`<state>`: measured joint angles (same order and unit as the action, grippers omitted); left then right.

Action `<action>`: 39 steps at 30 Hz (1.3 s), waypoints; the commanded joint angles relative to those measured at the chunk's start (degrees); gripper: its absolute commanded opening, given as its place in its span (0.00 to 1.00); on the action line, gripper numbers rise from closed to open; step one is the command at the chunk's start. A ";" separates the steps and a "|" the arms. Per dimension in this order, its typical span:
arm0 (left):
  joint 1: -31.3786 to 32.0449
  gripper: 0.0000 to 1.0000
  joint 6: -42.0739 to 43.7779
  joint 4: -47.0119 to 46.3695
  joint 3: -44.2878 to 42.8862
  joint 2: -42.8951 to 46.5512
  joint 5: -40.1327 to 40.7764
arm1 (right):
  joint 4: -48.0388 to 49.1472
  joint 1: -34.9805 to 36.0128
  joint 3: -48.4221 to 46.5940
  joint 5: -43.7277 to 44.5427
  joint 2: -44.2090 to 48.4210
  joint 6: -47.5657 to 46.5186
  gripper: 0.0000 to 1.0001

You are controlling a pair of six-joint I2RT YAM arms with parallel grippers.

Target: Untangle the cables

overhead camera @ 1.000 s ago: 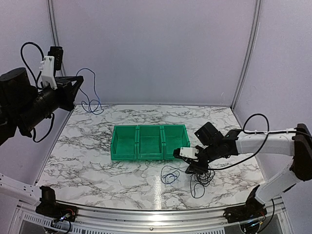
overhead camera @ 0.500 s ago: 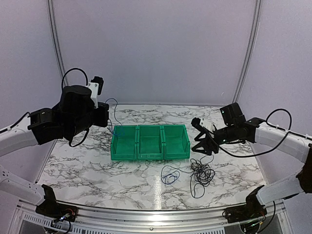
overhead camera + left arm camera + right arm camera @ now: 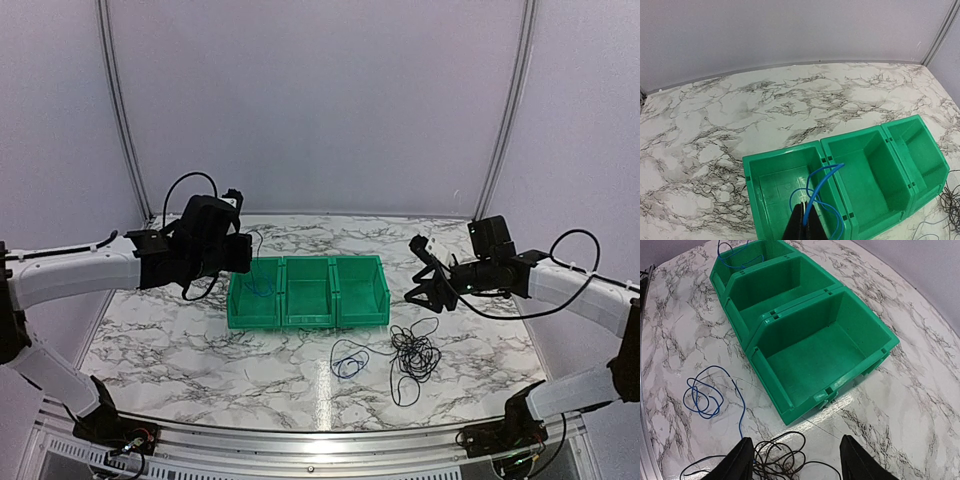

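My left gripper [image 3: 244,262] is shut on a thin blue cable [image 3: 821,190] and holds it over the left compartment of the green bin [image 3: 233,297]; the cable loops hang into that compartment [image 3: 259,287]. In the left wrist view the closed fingertips [image 3: 804,223] pinch it. My right gripper [image 3: 432,288] is open and empty, raised above the table right of the bin. A black cable tangle [image 3: 413,355] lies in front of it, with a second blue cable coil [image 3: 347,365] to its left. Both show in the right wrist view: black tangle [image 3: 782,460], blue coil [image 3: 702,397].
The green bin has three compartments [image 3: 880,337]; the middle [image 3: 875,172] and right ones hold nothing. The marble table [image 3: 180,340] is ringed by lilac walls and a metal rail at the near edge.
My left arm swung from high at the left down to the bin, carrying the blue cable into the left compartment. My right gripper rose off the black tangle, moved back right, and is open.
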<state>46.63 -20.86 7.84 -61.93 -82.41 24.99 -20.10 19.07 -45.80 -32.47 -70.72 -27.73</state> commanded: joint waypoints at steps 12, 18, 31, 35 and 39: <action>-4.04 0.00 -2.98 -4.80 -1.91 -15.53 -6.33 | 1.82 -0.44 -0.23 0.14 -1.45 -0.11 0.59; -4.34 0.03 -2.95 -3.43 -3.84 -19.40 -8.72 | 1.39 -0.49 -0.59 -0.48 -2.45 -0.53 0.59; -4.80 0.34 -0.40 -0.26 -3.37 -15.23 -9.46 | 1.03 -0.46 -0.52 0.12 -2.30 -1.56 0.59; -4.80 0.49 0.46 1.88 -3.59 -11.19 -8.61 | 0.86 -0.44 -0.46 0.38 -2.15 -1.91 0.59; -4.80 0.60 1.81 2.95 -3.16 -6.20 -8.34 | 0.85 -0.44 -0.29 0.39 -2.01 -2.33 0.59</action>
<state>42.19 -20.82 8.12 -64.16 -94.56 15.92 -19.35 19.05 -45.80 -32.47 -73.01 -29.06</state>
